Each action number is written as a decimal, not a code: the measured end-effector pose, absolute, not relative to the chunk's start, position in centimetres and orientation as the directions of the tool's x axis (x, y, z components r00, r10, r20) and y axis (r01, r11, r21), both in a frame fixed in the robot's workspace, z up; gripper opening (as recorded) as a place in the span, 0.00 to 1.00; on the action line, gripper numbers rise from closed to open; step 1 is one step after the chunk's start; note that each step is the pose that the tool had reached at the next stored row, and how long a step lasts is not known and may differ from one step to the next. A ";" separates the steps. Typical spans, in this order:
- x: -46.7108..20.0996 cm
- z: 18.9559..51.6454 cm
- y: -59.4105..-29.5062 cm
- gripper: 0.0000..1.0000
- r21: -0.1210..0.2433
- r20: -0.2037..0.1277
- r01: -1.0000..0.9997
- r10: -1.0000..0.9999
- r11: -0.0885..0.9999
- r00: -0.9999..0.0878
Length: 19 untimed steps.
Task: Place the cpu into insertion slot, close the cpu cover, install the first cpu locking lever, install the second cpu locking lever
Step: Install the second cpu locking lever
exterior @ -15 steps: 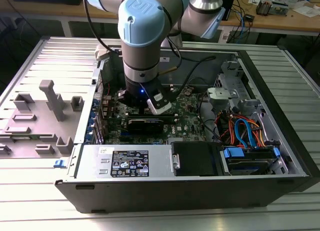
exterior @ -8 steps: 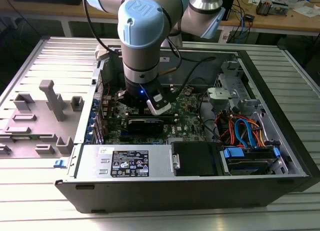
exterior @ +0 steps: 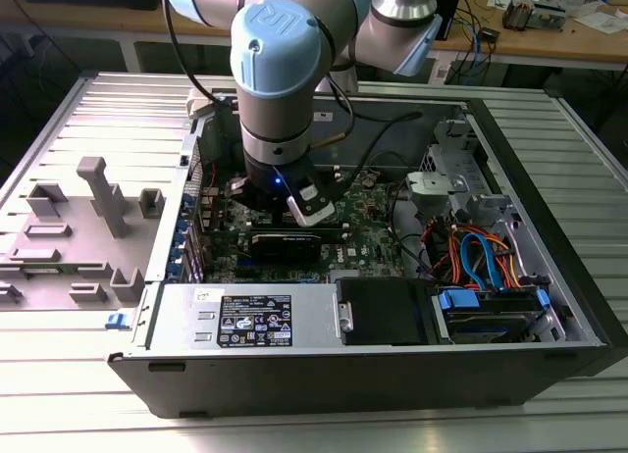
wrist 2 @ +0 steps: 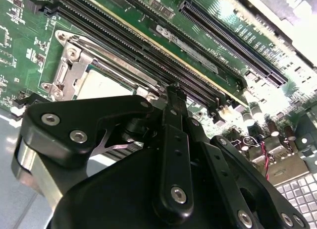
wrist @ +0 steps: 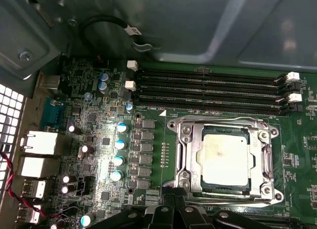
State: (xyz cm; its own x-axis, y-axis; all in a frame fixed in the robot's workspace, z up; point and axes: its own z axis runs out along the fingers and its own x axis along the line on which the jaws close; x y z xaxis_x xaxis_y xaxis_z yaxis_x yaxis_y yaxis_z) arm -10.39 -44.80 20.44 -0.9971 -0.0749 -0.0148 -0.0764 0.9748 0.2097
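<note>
Inside the open computer case point(exterior: 549, 276), the gripper point(wrist 2: 173, 97) hovers just beside the insertion slot point(wrist: 177, 162), cpu point(wrist: 225, 157) seated under the lowered cpu cover point(wrist: 190, 154); jaws are shut on nothing.

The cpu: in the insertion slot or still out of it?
In. In the first wrist view the cpu lies flat inside the insertion slot, with the cpu cover framing its silver top.

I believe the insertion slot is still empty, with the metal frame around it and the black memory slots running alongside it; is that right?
Not quite: the insertion slot is not empty. In the first wrist view the cpu, with its dull silver top, already sits inside it, within the window of the cpu cover. The rest holds: the metal frame surrounds it and the black memory slots run alongside.
</note>
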 end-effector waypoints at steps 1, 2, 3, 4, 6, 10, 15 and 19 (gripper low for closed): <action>-10.5 20.4 -44.8 0.11 0.210 -0.015 -0.077 -0.075 0.975 -0.997; -10.6 20.4 -44.8 0.11 0.211 -0.015 -0.077 -0.075 0.975 -0.997; -10.6 20.4 -44.8 0.11 0.211 -0.015 -0.077 -0.075 0.975 -0.997; -10.7 20.3 -44.8 0.11 0.211 -0.015 -0.077 -0.075 0.974 -0.997; -10.8 20.3 -44.7 0.11 0.212 -0.015 -0.076 -0.075 0.974 -0.997; -10.8 20.2 -44.6 0.11 0.215 -0.015 -0.077 -0.075 0.974 -0.997; -10.8 20.0 -44.5 0.11 0.216 -0.015 -0.077 -0.075 0.973 -0.997; -10.8 20.0 -44.6 0.11 0.216 -0.015 -0.077 -0.075 0.973 -0.997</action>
State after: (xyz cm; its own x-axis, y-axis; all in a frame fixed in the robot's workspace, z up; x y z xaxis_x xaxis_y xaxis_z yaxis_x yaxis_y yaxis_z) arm -10.78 -44.61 19.97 -0.9971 -0.0749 -0.0155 -0.0765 0.9733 0.2163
